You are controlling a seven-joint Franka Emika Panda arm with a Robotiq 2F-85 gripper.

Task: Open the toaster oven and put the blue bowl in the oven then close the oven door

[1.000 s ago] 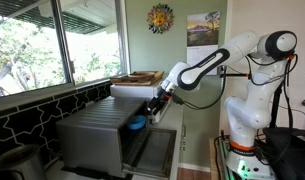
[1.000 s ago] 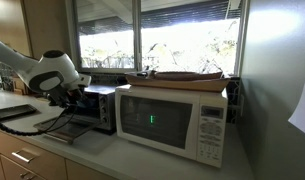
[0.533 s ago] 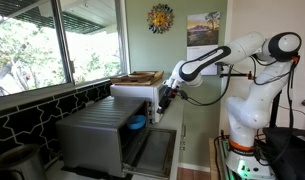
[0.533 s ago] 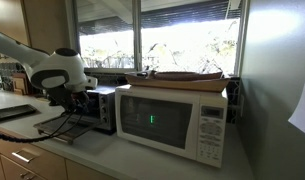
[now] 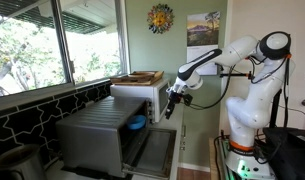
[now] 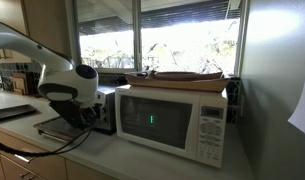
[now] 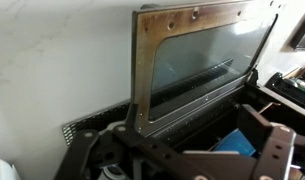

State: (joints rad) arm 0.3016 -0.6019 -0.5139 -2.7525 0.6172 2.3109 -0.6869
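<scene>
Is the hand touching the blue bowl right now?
Apart. In an exterior view the hand hangs out in front of the toaster oven, and a clear gap separates it from the blue bowl sitting inside.

Brushed-metal toaster oven (image 5: 92, 130) (glossy glass door (image 7: 202, 60))

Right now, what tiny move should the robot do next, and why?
Probably lower the open, empty pincer to the front edge of the wide glass-windowed door, ready to lift it: the small round bright-blue bowl already sits inside the boxy grey metal toaster oven, whose door lies open.
</scene>
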